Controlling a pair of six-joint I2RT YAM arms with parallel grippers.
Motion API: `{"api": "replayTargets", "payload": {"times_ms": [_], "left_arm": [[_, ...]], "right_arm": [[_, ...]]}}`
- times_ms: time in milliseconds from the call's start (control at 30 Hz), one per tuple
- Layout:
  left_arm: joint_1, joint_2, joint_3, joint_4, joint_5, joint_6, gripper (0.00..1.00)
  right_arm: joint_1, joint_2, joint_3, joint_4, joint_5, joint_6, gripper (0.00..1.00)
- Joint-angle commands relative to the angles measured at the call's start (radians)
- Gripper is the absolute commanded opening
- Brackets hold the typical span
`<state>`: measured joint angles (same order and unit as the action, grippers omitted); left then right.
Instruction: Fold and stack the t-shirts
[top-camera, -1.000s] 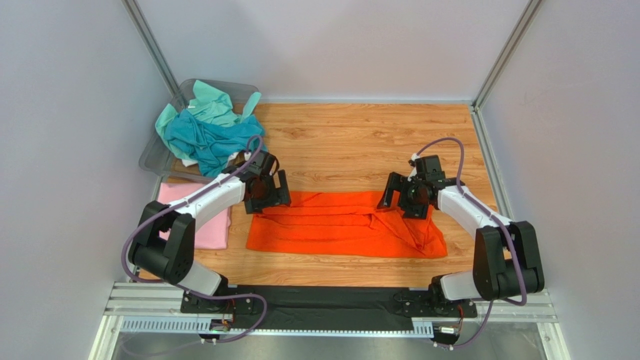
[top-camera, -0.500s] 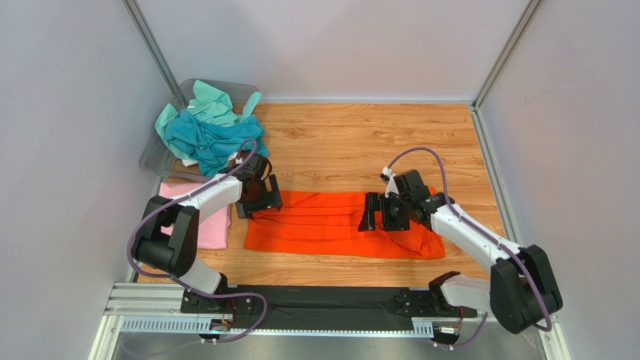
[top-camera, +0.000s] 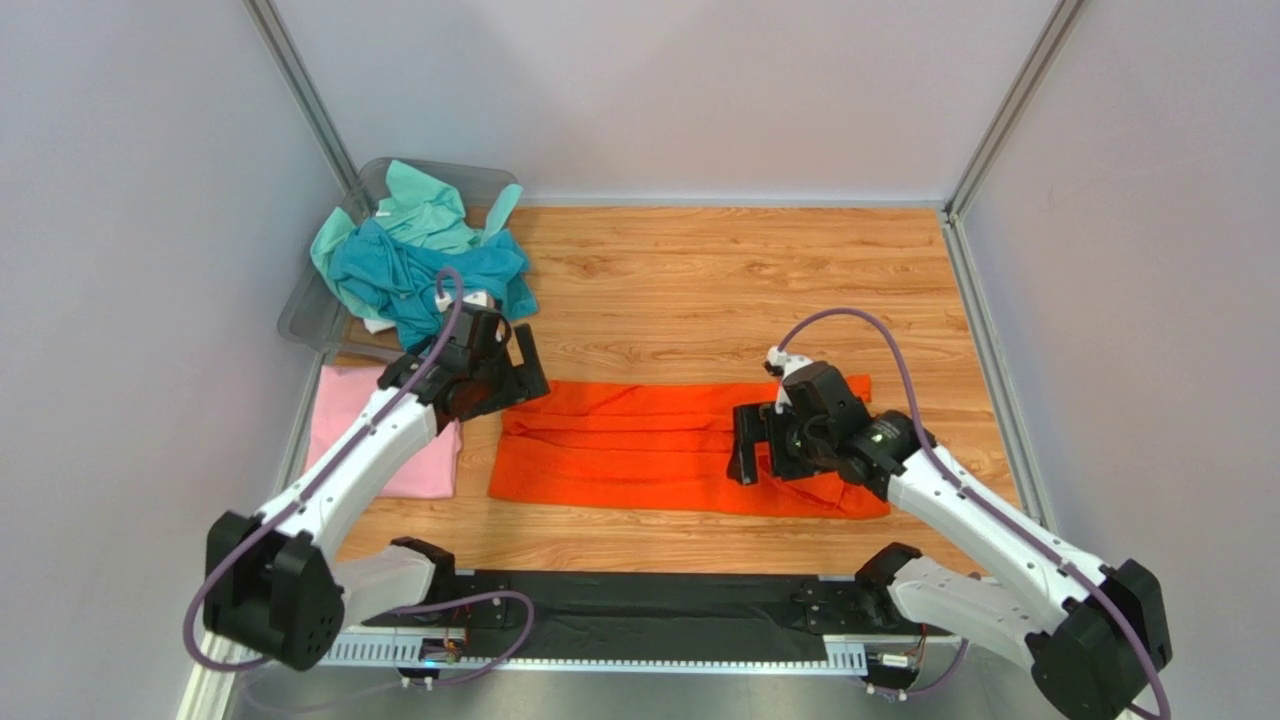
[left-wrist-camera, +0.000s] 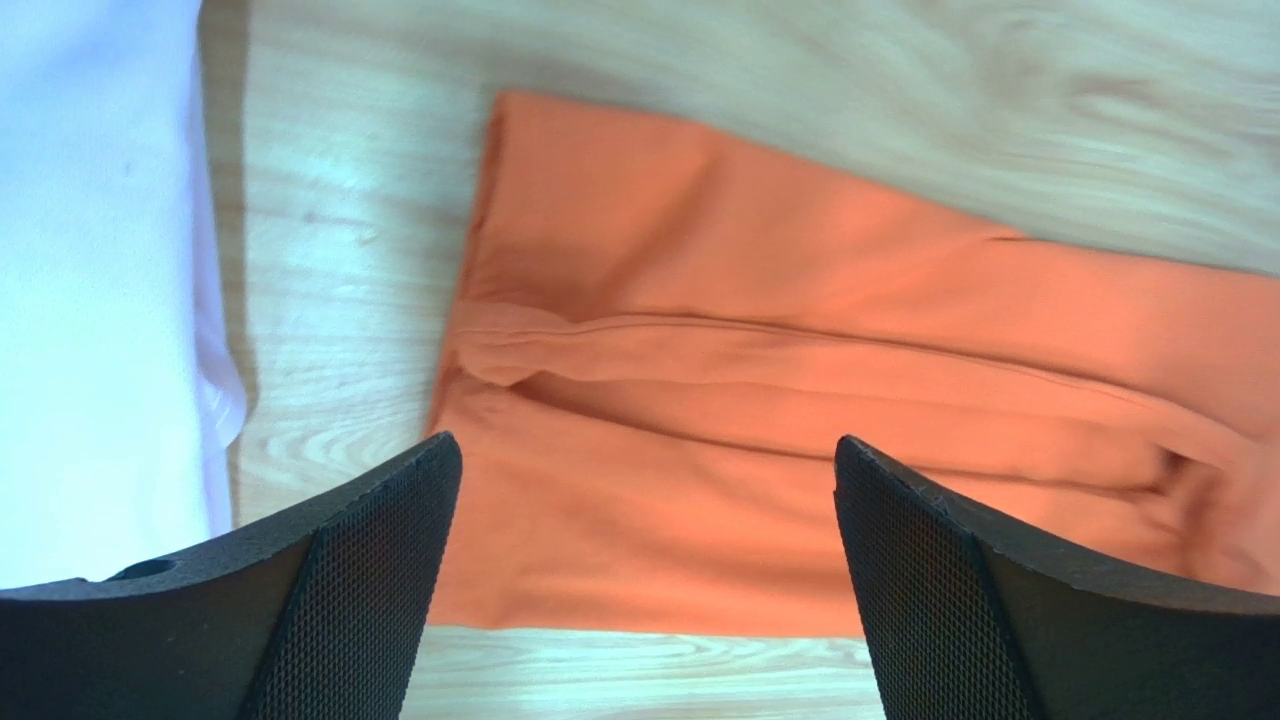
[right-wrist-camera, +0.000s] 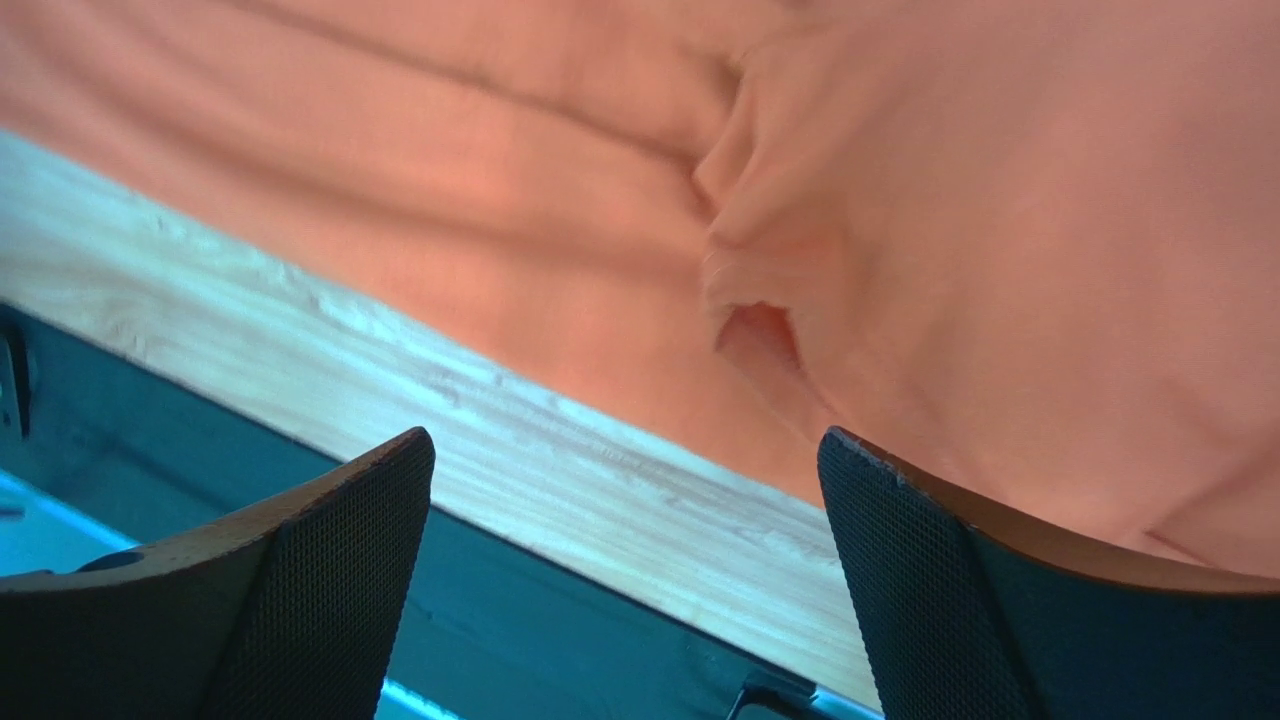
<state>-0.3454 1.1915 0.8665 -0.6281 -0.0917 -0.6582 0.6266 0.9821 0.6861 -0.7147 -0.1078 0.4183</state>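
The bright orange cloth t-shirt (top-camera: 661, 450) lay as a long folded band beneath the left gripper (left-wrist-camera: 646, 447) and the right gripper (right-wrist-camera: 624, 435), both spread wide and empty. Under the right gripper layers bunched; pinching only the top ply would likely drag the fold apart.
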Motion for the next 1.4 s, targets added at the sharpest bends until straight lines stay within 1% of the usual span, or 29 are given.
{"api": "replayTargets", "payload": {"times_ms": [0, 33, 100, 133, 267, 300, 367, 400, 500, 567, 800, 967, 1067, 1100, 1167, 1200, 1267, 1300, 1333, 1367], "left_arm": [[0.003, -0.145, -0.078, 0.119, 0.086, 0.057, 1.00], [0.003, -0.212, -0.098, 0.139, 0.084, 0.052, 1.00], [0.003, -0.275, -0.145, 0.179, 0.084, 0.039, 1.00], [0.003, -0.330, -0.159, 0.191, 0.084, 0.026, 1.00], [0.003, -0.437, -0.234, 0.234, 0.084, -0.029, 1.00], [0.003, -0.464, -0.244, 0.234, 0.083, -0.050, 1.00], [0.003, -0.480, -0.261, 0.212, 0.054, -0.090, 1.00], [0.003, -0.487, -0.264, 0.205, 0.050, -0.098, 1.00], [0.003, -0.490, -0.267, 0.180, 0.044, -0.092, 1.00], [0.003, -0.487, -0.264, 0.165, 0.041, -0.095, 1.00], [0.003, -0.455, -0.247, 0.156, 0.044, -0.101, 1.00], [0.003, -0.420, -0.222, 0.140, 0.066, -0.100, 1.00], [0.003, -0.399, -0.213, 0.157, 0.084, -0.092, 1.00], [0.003, -0.386, -0.210, 0.169, 0.084, -0.087, 1.00], [0.003, -0.372, -0.208, 0.224, 0.135, -0.089, 1.00], [0.003, -0.350, -0.208, 0.247, 0.147, -0.093, 1.00], [0.003, -0.314, -0.219, 0.344, 0.203, -0.106, 1.00], [0.003, -0.262, -0.222, 0.384, 0.227, -0.107, 1.00], [0.003, -0.229, -0.225, 0.454, 0.278, -0.107, 1.00], [0.002, -0.190, -0.213, 0.478, 0.305, -0.110, 1.00]], "right_arm": [[-0.021, -0.043, 0.059, 0.004, 0.181, 0.022, 1.00], [-0.028, -0.034, 0.064, 0.015, 0.200, 0.004, 1.00], [-0.050, -0.007, 0.070, 0.052, 0.189, -0.016, 1.00], [-0.054, 0.035, 0.076, 0.064, 0.171, -0.027, 1.00], [-0.061, 0.173, 0.114, 0.147, 0.151, -0.053, 1.00], [-0.062, 0.234, 0.125, 0.153, 0.143, -0.055, 1.00], [-0.061, 0.286, 0.150, 0.167, 0.123, -0.047, 1.00], [-0.057, 0.324, 0.158, 0.182, 0.047, -0.050, 1.00], [-0.022, 0.366, 0.153, 0.244, -0.030, -0.038, 1.00], [0.019, 0.377, 0.147, 0.267, -0.046, -0.024, 1.00], [0.077, 0.412, 0.087, 0.317, -0.089, 0.054, 1.00], [0.091, 0.380, 0.107, 0.296, -0.089, 0.063, 1.00], [0.093, 0.288, 0.118, 0.270, -0.073, 0.062, 1.00], [0.093, 0.230, 0.119, 0.259, -0.050, 0.065, 1.00], [0.090, 0.176, 0.125, 0.197, -0.001, 0.082, 1.00], [0.088, 0.124, 0.125, 0.169, 0.075, 0.124, 1.00], [0.061, 0.074, 0.112, 0.088, 0.146, 0.175, 1.00], [0.042, 0.028, 0.084, 0.068, 0.164, 0.224, 1.00], [0.023, 0.006, 0.061, 0.040, 0.161, 0.252, 1.00], [-0.016, -0.014, 0.037, 0.038, 0.154, 0.273, 1.00]]}}
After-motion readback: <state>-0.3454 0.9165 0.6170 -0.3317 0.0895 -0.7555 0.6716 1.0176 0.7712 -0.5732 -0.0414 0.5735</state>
